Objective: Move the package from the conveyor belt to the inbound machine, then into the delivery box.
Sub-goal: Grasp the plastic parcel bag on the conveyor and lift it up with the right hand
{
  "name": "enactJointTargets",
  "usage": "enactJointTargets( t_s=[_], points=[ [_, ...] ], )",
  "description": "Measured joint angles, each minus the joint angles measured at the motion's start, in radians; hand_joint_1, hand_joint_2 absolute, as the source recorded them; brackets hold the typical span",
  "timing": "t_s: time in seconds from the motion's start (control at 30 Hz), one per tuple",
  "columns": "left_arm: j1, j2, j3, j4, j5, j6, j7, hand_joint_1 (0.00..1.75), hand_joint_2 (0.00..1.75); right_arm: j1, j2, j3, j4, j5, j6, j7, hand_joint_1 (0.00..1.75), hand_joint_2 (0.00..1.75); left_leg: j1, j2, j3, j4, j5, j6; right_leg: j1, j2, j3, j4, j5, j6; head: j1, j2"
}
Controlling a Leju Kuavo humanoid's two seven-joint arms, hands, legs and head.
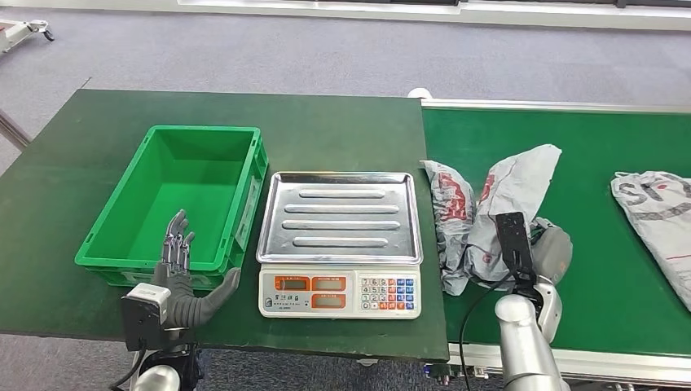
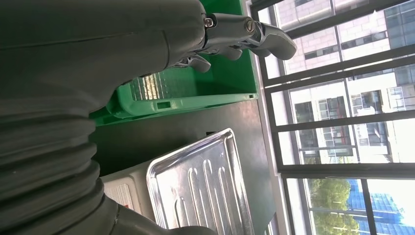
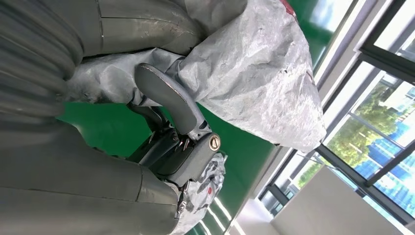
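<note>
Grey package: crumpled plastic mailer (image 1: 489,220) lies on the green conveyor belt (image 1: 587,147), just beside the scale's right edge, still on the belt.
Right hand (image 1: 544,252): at the package's near end; in the right wrist view my thumb (image 3: 169,100) presses into the wrinkled film and the darker fingers (image 3: 156,147) curl under it, so I judge them clamped on the package, though the grip looks shallow.
Left hand (image 1: 181,269): fingers apart, holding nothing, hovering at the near rim of the green crate (image 1: 175,204), which sits left of the scale.
Step in hand: secure the hold, then lift and carry the package leftward onto the scale's steel tray (image 1: 341,216).
Doing it well: gather enough film that it cannot slip; raise it above the tray's lip before crossing.
Around: scale keypad (image 1: 391,293) faces me; a second mailer (image 1: 656,224) lies farther right of the scale on the belt.
In the way: a folded part of the package (image 1: 452,224) lies between my grip and the scale and may drag.
</note>
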Motion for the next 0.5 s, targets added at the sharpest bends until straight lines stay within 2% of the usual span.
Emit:
enactJointTargets(
  t_s=[0.2, 0.5],
  points=[
    [0.000, 0.000, 0.000, 0.000, 0.000, 0.000, -0.012, 0.00, 1.75, 0.014, 0.001, 0.030, -0.065, -0.011, -0.021, -0.035, 1.75, 1.75, 0.000, 0.000, -0.001, 0.000, 0.000, 0.000, 0.000, 0.000, -0.001, 0.000, 0.000, 0.000, 0.000, 0.000],
    [0.000, 0.000, 0.000, 0.000, 0.002, 0.011, -0.035, 0.00, 1.75, 0.016, -0.013, 0.178, -0.288, -0.027, -0.021, -0.019, 1.75, 1.75, 0.000, 0.000, -0.001, 0.000, 0.000, 0.000, 0.000, 0.000, -0.002, 0.000, 0.000, 0.000, 0.000, 0.000]
  ],
)
